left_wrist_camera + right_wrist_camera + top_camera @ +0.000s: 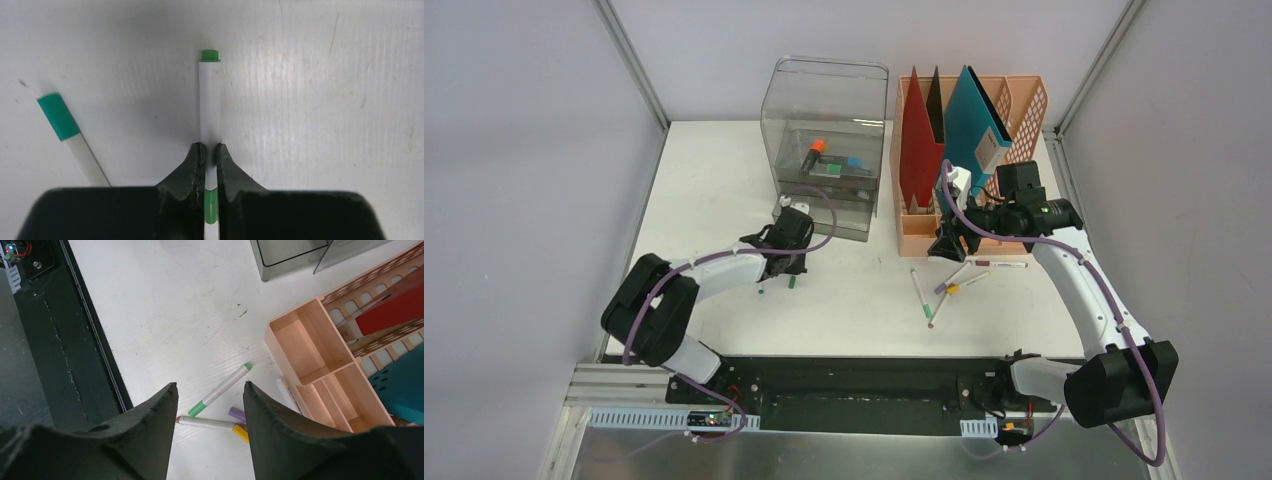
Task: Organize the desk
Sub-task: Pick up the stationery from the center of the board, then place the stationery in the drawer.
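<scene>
White barrel, green ends: the marker (210, 100) is pinched between our left jaws, with the table (325, 125) right beneath them. We judge the risk here to be slip: the round barrel juts far ahead of the grip and could swivel or drop on lifting. Our right jaws stand spread and empty above the table, beside the peach rack (310, 350) and over loose markers (220, 387).

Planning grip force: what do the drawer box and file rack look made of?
Drawer box: clear, slightly grey-tinted glossy plastic, likely acrylic; contents show through its walls. File rack: peach moulded plastic, matte, judging by thin perforated walls and uniform colour.
</scene>
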### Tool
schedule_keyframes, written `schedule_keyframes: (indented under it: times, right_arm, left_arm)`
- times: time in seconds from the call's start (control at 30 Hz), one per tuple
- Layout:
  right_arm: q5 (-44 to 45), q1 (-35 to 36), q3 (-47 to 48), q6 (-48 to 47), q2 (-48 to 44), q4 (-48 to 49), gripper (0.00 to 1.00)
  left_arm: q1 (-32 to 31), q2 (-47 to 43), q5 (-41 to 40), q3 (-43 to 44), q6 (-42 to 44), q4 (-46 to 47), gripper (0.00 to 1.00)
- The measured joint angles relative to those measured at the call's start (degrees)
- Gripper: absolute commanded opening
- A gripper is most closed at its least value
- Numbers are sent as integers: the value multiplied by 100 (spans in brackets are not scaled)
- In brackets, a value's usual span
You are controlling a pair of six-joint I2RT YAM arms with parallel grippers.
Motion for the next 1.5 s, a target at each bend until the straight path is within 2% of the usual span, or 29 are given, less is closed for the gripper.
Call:
schedule_keyframes:
  times: [0.2, 0.4, 0.67, 0.9, 1.1, 1.37, 1.43, 1.5]
  right_arm:
    - [0, 0, 0, -17, 0, -15, 54]
    - [0, 0, 0, -22, 0, -15, 54]
    - [0, 0, 0, -24, -2, -15, 54]
    - [-4, 0, 0, -35, -2, -17, 54]
    - [-28, 0, 0, -37, -2, -15, 54]
    - [-42, 0, 0, -37, -2, -17, 54]
    - [-42, 0, 0, -39, -2, -15, 54]
    - [-42, 0, 0, -39, -2, -15, 54]
  left_arm:
    - [0, -1156, 229, -789, -365, 238, 0]
    - [74, -2216, 581, -1370, -1086, 1115, 0]
    - [201, -2610, 802, -1814, -2581, 2369, 0]
    - [203, -2271, 520, -1818, -3862, 3320, 0]
    - [275, -1515, 337, -1303, -4771, 3261, 0]
    - [520, -603, 232, -608, -5536, 3338, 0]
    - [603, -352, 256, -525, -5685, 3429, 3]
    - [697, -63, 323, -422, -5823, 3523, 13]
